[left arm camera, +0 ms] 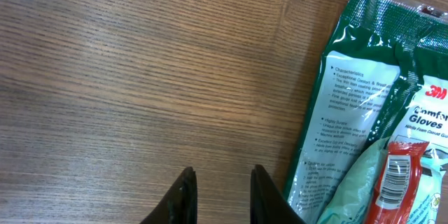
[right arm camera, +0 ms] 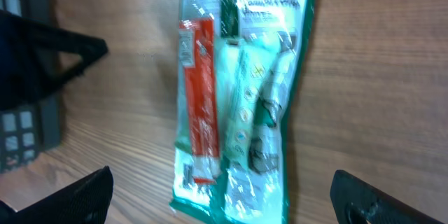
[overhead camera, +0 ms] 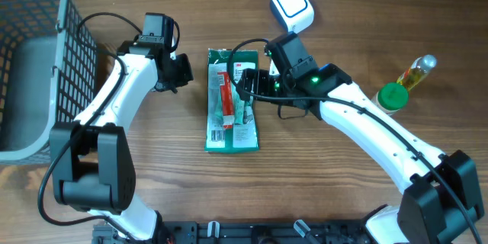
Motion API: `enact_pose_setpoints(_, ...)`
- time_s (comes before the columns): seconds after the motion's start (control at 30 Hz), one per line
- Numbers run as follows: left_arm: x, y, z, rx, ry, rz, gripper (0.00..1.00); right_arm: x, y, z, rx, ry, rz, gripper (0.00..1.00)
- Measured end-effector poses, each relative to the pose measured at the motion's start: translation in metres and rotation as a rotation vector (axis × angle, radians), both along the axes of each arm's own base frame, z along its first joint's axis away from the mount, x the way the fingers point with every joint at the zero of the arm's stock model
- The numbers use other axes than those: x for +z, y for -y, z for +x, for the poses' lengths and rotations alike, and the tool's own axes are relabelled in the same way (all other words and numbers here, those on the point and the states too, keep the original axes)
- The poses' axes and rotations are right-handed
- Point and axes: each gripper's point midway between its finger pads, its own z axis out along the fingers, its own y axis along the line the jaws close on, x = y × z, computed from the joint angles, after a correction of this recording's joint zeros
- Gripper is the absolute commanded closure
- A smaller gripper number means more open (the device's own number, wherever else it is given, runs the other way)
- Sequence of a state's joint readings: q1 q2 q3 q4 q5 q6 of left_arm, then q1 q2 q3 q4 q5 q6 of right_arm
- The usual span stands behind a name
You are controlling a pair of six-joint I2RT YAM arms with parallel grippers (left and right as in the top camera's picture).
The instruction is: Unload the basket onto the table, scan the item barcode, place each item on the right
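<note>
Your flat green plastic pack of gloves [overhead camera: 232, 99] lies in the middle of the wooden table [overhead camera: 343, 191], its long side running near to far, between the 2 arms. Expect it to be light, floppy and slick. Lifted by 1 corner it would likely sag, and it may slide on the wood. I judge a pinch on the sealed edge, clear of the red card strip [left arm camera: 399, 175], to be safest.

The right gripper [right arm camera: 224, 196] hangs over the pack with its jaws spread wide, holding nothing. The left gripper [left arm camera: 220, 175] sits just left of the pack over bare wood, its fingers [left arm camera: 183, 197] nearly together on nothing.

A barcode shows on the red strip in the left wrist view, wholly inside the frame. The right wrist view is too blurred to read it. From overhead, the right arm hides part of the pack's right side. The white rounded-square scanner [overhead camera: 292, 5] stands at the far side.
</note>
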State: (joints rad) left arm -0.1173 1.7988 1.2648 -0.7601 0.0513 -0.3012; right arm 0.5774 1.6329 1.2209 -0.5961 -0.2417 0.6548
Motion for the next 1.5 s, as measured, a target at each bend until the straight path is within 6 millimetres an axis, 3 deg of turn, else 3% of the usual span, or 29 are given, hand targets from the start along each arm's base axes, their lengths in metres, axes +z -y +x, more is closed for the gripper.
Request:
enact_pose_setpoints(0.2, 0.0, -0.001, 0.0, 0.001, -0.001, 0.005, 0.76, -0.004, 0.002, -0.008, 0.005, -0.038, -0.007, 0.02)
enact_pose_setpoints(0.33, -0.002, -0.004, 0.0, 0.026, -0.003, 0.018, 0.56, -0.011, 0.006, -0.019, 0.012, -0.085, -0.032, 0.0)
enact_pose_setpoints(0.4, -0.006, -0.006, 0.001, 0.043, -0.009, 0.028, 0.0, -0.012, 0.004, -0.022, 0.019, -0.088, -0.034, 0.0)
enact_pose_setpoints(0.77, -0.012, -0.009, 0.002, 0.061, -0.017, 0.041, 0.0, -0.026, 0.002, -0.027, 0.031, -0.108, -0.049, 0.0)
enact_pose_setpoints(1.5, -0.011, -0.009, 0.005, 0.061, -0.006, 0.039, 0.0, -0.026, 0.002, -0.027, 0.031, -0.108, -0.049, 0.0)
